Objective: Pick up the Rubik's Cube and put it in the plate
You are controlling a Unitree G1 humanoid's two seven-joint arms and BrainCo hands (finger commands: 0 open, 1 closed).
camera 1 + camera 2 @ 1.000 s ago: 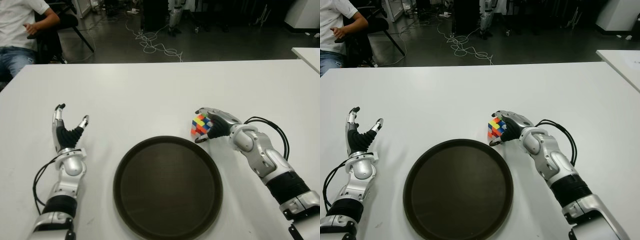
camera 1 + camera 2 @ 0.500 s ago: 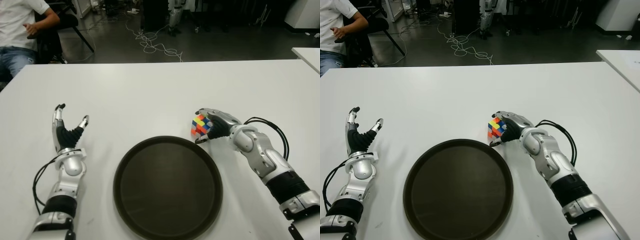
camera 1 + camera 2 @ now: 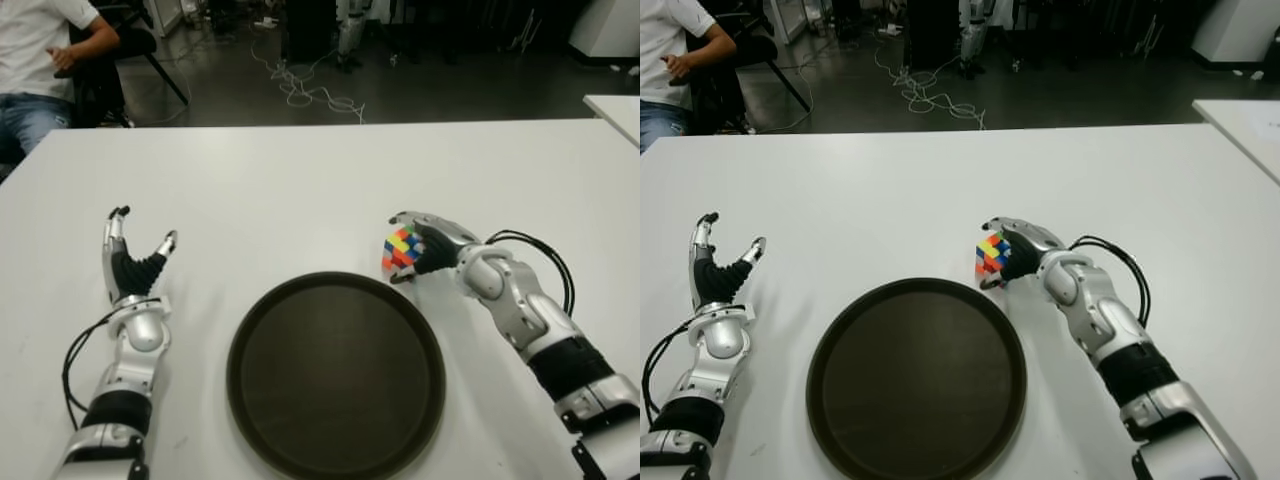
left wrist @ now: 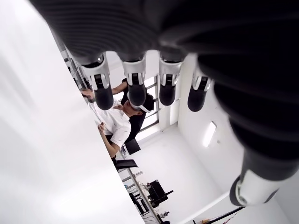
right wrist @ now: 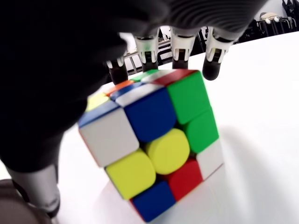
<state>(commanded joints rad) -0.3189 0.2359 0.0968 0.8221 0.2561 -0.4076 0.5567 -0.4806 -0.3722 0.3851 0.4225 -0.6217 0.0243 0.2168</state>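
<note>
The Rubik's Cube [image 3: 397, 244] is flat on the table just past the far right rim of the round dark plate [image 3: 335, 375]. My right hand [image 3: 406, 249] is open around it. In the right wrist view the fingers [image 5: 179, 44] curl over the top of the cube [image 5: 154, 149] and the thumb stands clear of its side, with the cube's underside on the white table [image 3: 300, 180]. Nothing lies in the plate. My left hand [image 3: 135, 245] is idle to the left of the plate, its fingers spread and pointing up.
A person [image 3: 40, 50] sits on a chair beyond the table's far left corner. Cables [image 3: 310, 90] lie on the dark floor behind the table. The corner of a second white table [image 3: 615, 105] shows at the right edge.
My right hand and forearm have shifted very slightly away and up with the cube between the open fingers. The left hand has not moved.
</note>
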